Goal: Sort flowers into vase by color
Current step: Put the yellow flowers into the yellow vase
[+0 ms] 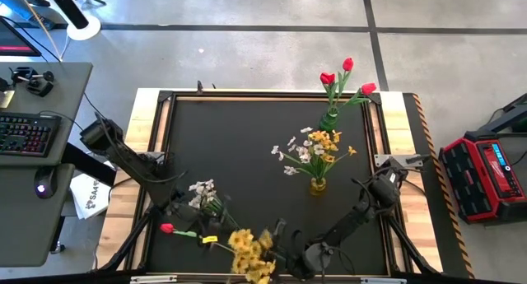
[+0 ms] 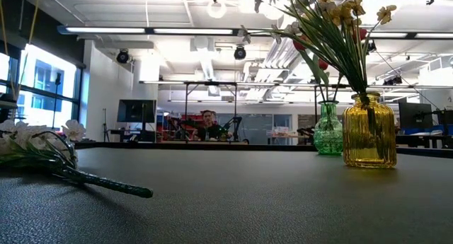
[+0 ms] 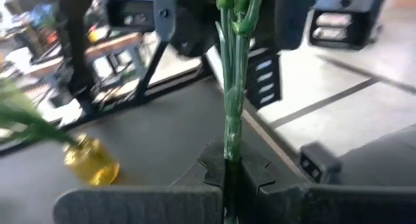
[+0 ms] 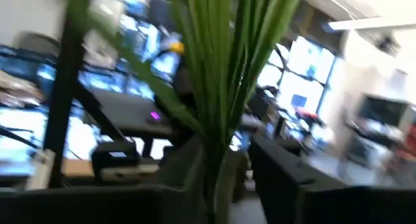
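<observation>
Jaws of the left gripper (image 3: pixel 233 178) clamp a green stem (image 3: pixel 233 113); the right gripper's (image 4: pixel 224 178) jaws hold yellow-flower stems (image 4: pixel 218 87).

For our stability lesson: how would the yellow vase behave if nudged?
The yellow vase looks like glass, so probably fragile and fairly heavy. Its flowers reach far above it, so it may be top-heavy and tip.
</observation>
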Motion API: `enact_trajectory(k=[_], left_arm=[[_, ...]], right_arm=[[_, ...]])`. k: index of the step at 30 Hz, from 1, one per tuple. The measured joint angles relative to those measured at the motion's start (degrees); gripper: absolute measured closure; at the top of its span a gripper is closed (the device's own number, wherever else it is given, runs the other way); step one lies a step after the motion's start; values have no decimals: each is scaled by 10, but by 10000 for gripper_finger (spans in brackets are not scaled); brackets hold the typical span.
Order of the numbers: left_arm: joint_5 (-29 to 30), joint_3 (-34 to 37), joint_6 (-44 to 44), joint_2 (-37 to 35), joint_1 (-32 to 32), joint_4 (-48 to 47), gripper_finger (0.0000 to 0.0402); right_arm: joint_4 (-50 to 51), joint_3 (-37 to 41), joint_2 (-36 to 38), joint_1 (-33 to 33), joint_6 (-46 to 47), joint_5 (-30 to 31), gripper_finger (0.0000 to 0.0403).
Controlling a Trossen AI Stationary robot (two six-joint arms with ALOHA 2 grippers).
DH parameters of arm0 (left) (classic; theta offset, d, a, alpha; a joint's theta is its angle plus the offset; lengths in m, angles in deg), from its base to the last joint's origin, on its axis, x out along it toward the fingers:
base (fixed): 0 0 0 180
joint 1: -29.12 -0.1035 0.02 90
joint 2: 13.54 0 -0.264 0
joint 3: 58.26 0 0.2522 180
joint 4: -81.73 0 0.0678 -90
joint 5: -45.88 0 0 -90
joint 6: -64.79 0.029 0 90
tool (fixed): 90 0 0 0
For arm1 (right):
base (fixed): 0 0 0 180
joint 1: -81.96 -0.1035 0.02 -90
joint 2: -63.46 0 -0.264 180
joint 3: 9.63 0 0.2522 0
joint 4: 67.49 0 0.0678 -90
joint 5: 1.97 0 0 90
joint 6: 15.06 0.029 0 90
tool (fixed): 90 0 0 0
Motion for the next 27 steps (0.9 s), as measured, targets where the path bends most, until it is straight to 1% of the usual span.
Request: enact_trajectory(k=[3, 6, 9, 12, 15, 19, 23, 27], left_arm=[[24, 0, -15, -1, -3, -24, 401], [46, 0, -22, -1, -6, -44, 401], [57, 0, -33, -1, -11, -62, 401], [59, 0, -36, -1, -14, -67, 401], [59, 0, -37, -1, -18, -78, 401], [58, 0, -41, -1, -19, -86, 401], [58, 0, -41, -1, -19, -91, 401], [58, 0, -46, -1, -19, -95, 401]], right_arm=[[21, 0, 0, -1, 17, 58, 243], [37, 0, 0, 2, 44, 72, 201], [38, 0, 0, 6, 43, 70, 175], [39, 0, 1, 7, 44, 69, 169], [37, 0, 5, 6, 68, 65, 179], [38, 0, 9, 6, 104, 64, 210], [40, 0, 9, 9, 107, 71, 257], [37, 0, 9, 13, 104, 89, 323]])
